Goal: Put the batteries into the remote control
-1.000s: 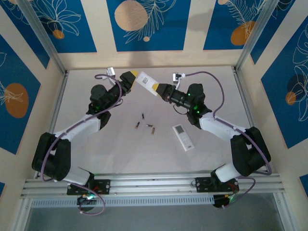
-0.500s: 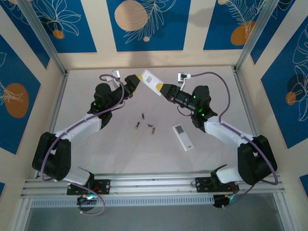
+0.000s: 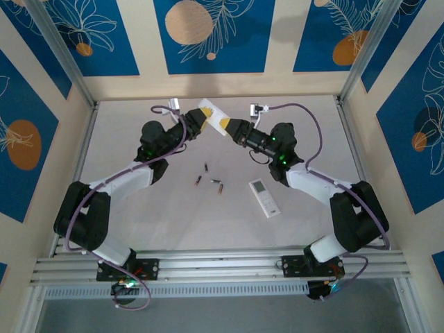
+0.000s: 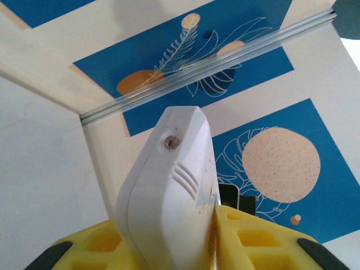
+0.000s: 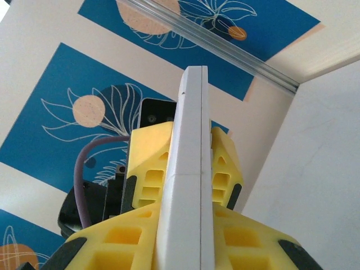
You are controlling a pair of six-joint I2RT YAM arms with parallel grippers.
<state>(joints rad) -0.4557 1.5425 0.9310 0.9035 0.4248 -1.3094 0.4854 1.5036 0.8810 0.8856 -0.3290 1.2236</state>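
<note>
The batteries (image 3: pixel 205 168) lay loose on the table (image 3: pixel 139 229): four small dark cells close together, lower than both grippers, nearer the arm bases, and roughly midway between the two. The white remote control (image 3: pixel 210 112) was up off the table, carried between the two grippers.

The left gripper (image 3: pixel 199 123) was clamped on it from the left and the right gripper (image 3: pixel 229 127) was clamped on it from the right. The two grippers faced each other, with the remote tilted across the gap between them.

In the left wrist view, the remote's rounded end, with a screw and three short ribs, rose from between that gripper's yellow fingers (image 4: pixel 256 239), which pressed against its sides. In the right wrist view, the remote stood edge-on between the right gripper's yellow pads (image 5: pixel 112 242). Farther along it, the left gripper's yellow fingers sat tight against both faces.

A second remote (image 3: pixel 265 197) lay flat and face up on the table, below the right gripper and to the right of the batteries, well apart from both grippers.
</note>
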